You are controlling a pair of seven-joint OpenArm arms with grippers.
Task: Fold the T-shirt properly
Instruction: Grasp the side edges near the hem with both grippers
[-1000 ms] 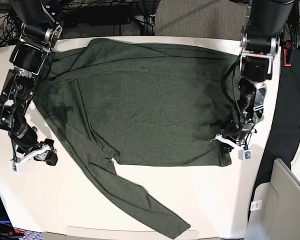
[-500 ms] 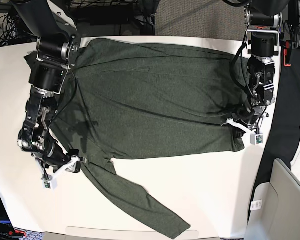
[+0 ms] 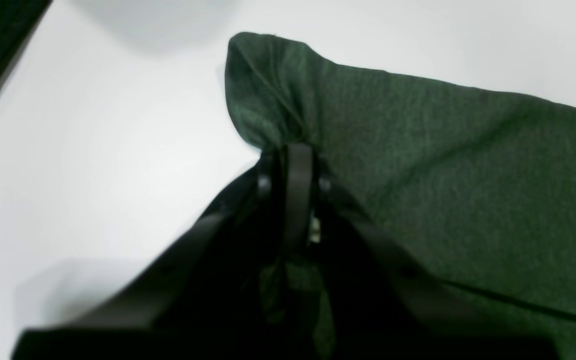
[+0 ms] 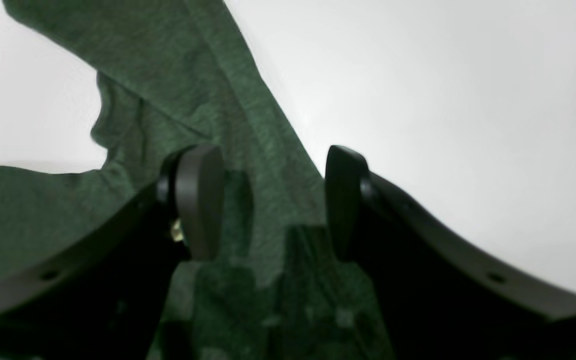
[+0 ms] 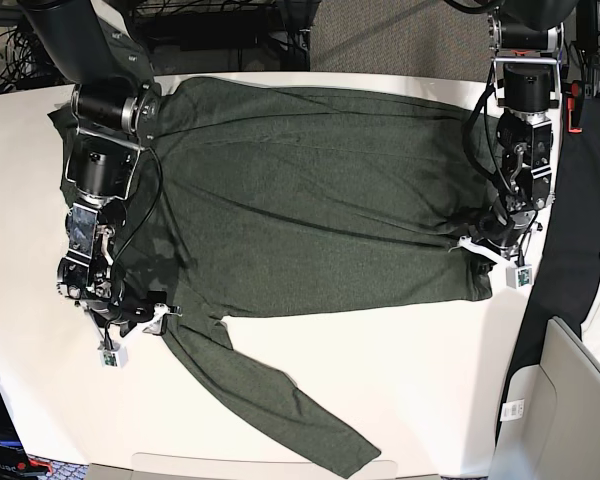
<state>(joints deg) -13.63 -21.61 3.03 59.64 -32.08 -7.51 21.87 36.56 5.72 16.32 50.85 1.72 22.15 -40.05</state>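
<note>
Right gripper sits at the left of the base view, low over the T-shirt where the near sleeve leaves the body. Its jaws stand wide apart; in the right wrist view the cloth lies between and beneath the pads, with nothing clamped. This position appears chosen to take the sleeve at the armpit, the natural start of a sleeve fold.

T-shirt lies flat across the white table, body spread from side to side, one long sleeve trailing diagonally toward the near edge.

Left gripper sits at the right of the base view, at the near hem corner. Its jaws are closed on a pinch of fabric; the left wrist view shows the cloth gathered into creases at the fingertips. This hold likely anchors the hem so the body stays taut while the other side is worked.
</note>
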